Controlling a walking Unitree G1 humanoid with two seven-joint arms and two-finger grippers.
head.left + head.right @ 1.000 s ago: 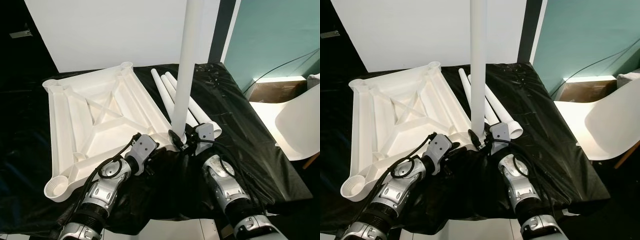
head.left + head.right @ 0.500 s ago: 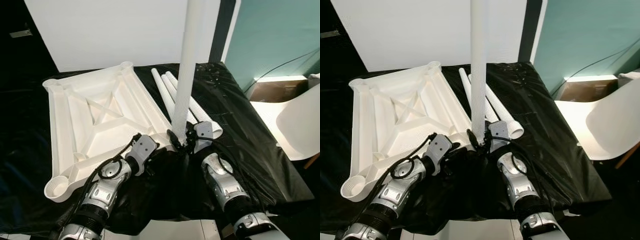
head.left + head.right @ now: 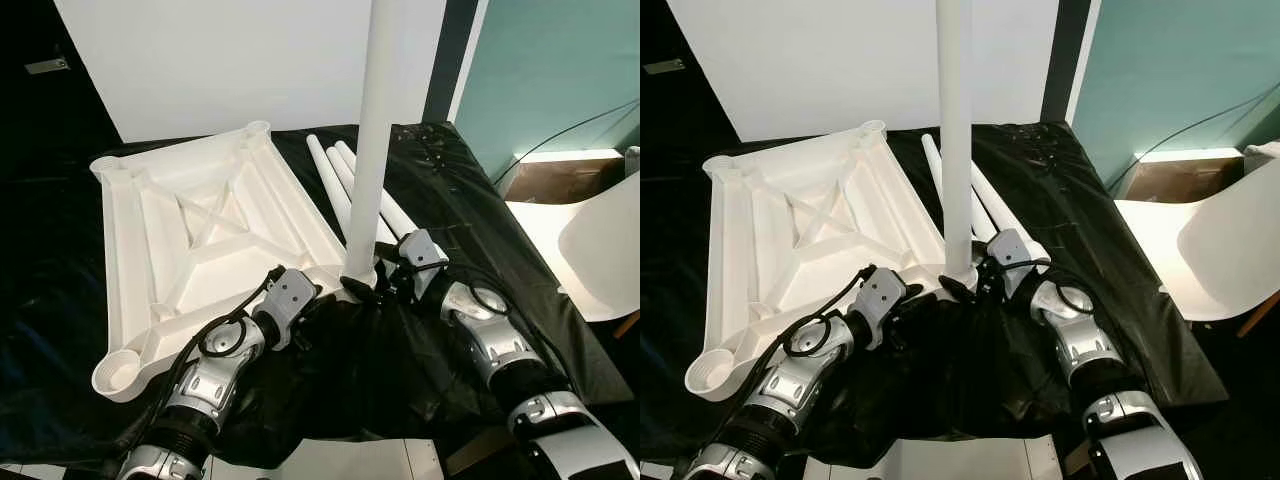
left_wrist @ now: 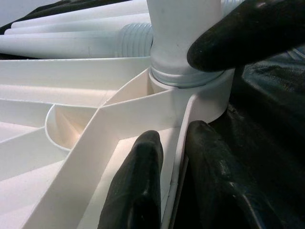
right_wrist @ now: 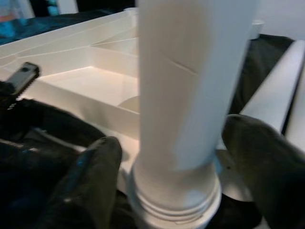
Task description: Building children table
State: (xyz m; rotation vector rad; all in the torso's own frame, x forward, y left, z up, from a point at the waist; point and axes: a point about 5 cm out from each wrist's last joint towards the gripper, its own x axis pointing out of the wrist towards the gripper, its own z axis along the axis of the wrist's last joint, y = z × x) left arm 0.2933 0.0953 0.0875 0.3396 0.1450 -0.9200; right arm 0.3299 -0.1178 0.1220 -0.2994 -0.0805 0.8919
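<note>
Right hand (image 5: 174, 186) swung rightward, leg (image 3: 375, 140) socketed.

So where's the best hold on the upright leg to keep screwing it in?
Low on the upright leg, just above its threaded base at the corner socket, coming from the robot's right side as the right gripper does; the shaft is smooth and round there.
</note>
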